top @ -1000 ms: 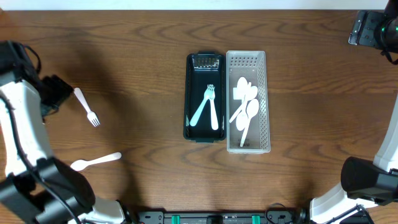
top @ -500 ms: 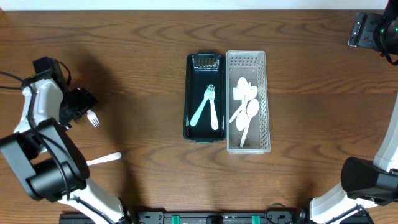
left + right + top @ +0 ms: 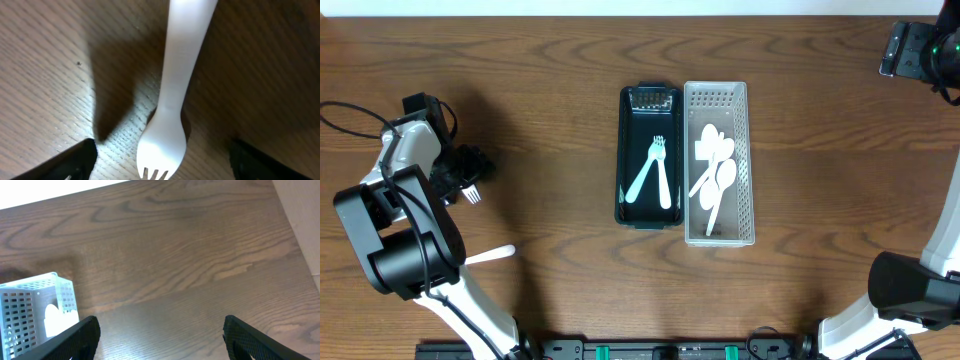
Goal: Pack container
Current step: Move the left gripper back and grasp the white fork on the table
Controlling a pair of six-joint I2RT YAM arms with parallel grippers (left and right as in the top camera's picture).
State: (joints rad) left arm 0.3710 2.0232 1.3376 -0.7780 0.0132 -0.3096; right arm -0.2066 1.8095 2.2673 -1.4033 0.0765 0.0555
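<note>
A white plastic fork lies flat on the wooden table, between the fingers of my left gripper, which is open around it. In the overhead view the left gripper covers the fork's handle and only the tines show. A white spoon lies on the table just below it. The black container holds two white forks. The white slotted basket beside it holds several white spoons. My right gripper is open and empty, high at the far right.
The basket's corner shows at the left of the right wrist view. The left arm's cable trails over the table's left side. Both containers sit side by side at the table's centre.
My left gripper has moved right from the table's left edge and now sits over the loose fork, hiding its handle. The right arm has not moved.
</note>
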